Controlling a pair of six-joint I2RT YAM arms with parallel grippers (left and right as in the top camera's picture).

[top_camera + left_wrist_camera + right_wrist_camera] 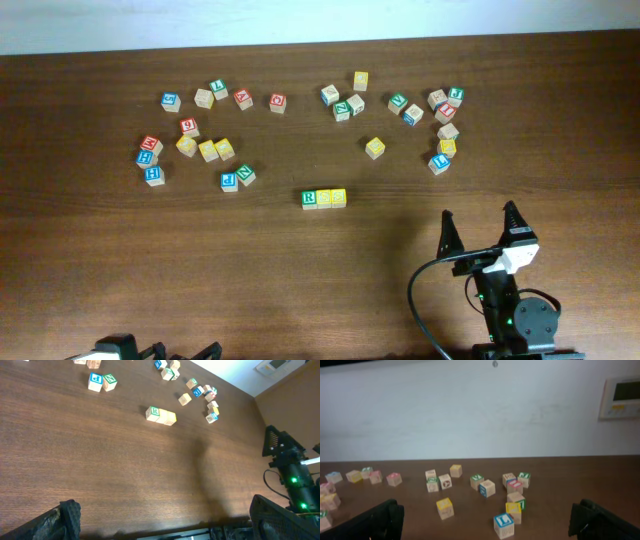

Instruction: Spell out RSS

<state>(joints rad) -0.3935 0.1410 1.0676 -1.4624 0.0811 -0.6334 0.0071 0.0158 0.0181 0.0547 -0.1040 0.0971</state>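
Both my pincers are spread fully open, holding nothing, touching nothing. Right pincer [478, 214] hangs over the near right of the table [150, 270], fingers pointing far. Left pincer [165, 510] sits at the near edge, left of centre.

Green R cube [309, 198] is mid-table, with two yellow cubes [325, 198] in a touching row to its right; their letters are too small to read.

Overhead and left wrist show that row. Right wrist misses it and gets only scattered cubes [445, 508] on the far side, the white wall [470, 415] and a wall panel [620, 397].

Loose cubes band the far side. Bare wood runs from the row to both pincers.
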